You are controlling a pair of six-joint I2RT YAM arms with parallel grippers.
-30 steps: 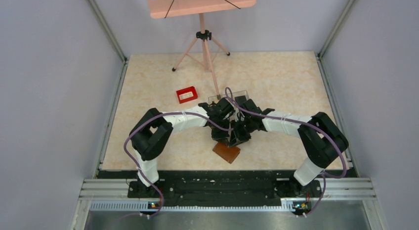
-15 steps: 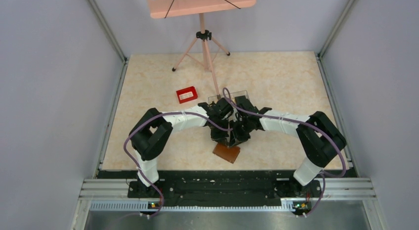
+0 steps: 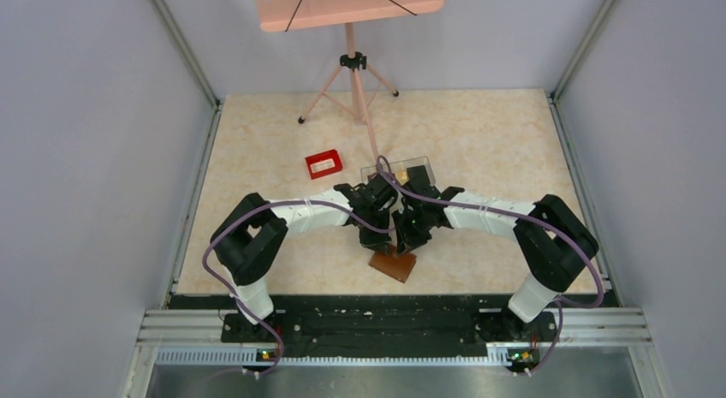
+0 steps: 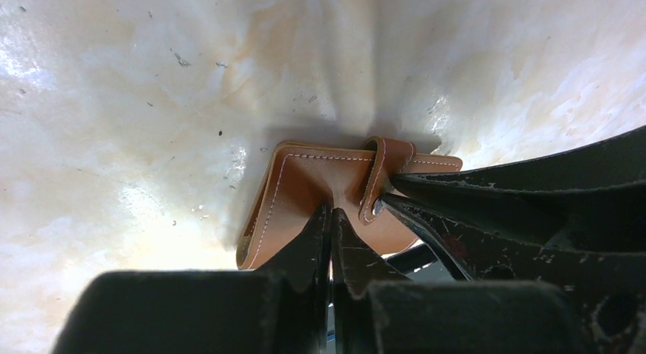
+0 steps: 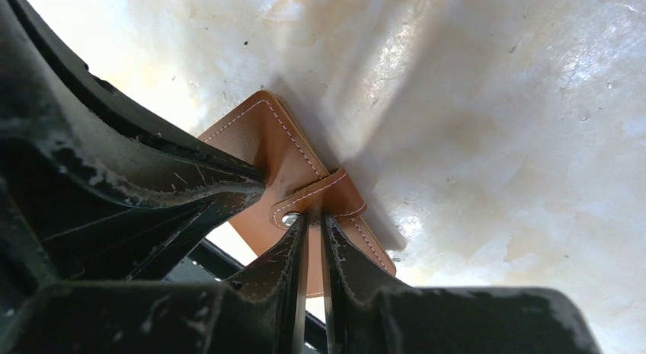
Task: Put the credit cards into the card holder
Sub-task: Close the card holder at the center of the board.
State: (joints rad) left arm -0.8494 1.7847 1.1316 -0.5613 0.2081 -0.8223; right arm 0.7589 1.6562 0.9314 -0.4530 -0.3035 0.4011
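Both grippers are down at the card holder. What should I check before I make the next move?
1. Card holder opened, slots showing: not ok. It is folded, with its outer face showing.
2. Strap snap released: cannot tell.
3. Left gripper steadying the holder: cannot tell. Its fingers are shut with the tips at the holder's face, but the grip is unclear.
4. Right gripper holding the strap: cannot tell. Its tips sit at the snap end.
5. Clearance between the two grippers: not ok. Their fingers nearly touch.
6. Cards located: cannot tell. Something tan lies in the clear box.
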